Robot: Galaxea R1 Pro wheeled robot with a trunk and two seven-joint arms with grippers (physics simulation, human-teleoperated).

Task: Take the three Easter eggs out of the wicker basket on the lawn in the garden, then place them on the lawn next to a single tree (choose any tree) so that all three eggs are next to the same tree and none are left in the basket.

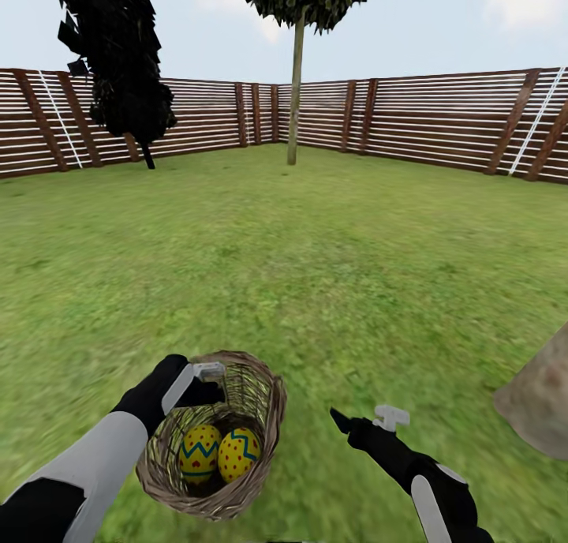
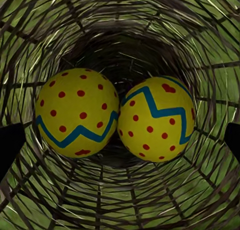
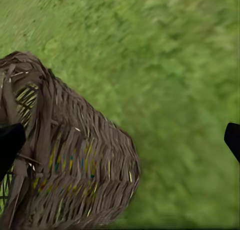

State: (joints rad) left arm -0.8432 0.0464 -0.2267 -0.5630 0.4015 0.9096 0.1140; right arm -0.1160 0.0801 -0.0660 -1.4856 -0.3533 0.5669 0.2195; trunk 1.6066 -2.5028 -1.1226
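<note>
Head view: two eggs (image 1: 217,453) in basket (image 1: 264,417)

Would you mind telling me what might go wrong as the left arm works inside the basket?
The two yellow dotted eggs touch deep in the brown woven wicker basket, so grabbing one may shove the other. The left gripper at the rim could tip it. A third egg isn't visible, possibly hidden beneath.

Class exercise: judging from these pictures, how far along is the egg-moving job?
Done: no egg visibly placed. In hand: the open left gripper sits at the wicker basket mouth, aimed at two Easter eggs inside. Left: moving the eggs beside one tree; the third isn't visible.
</note>
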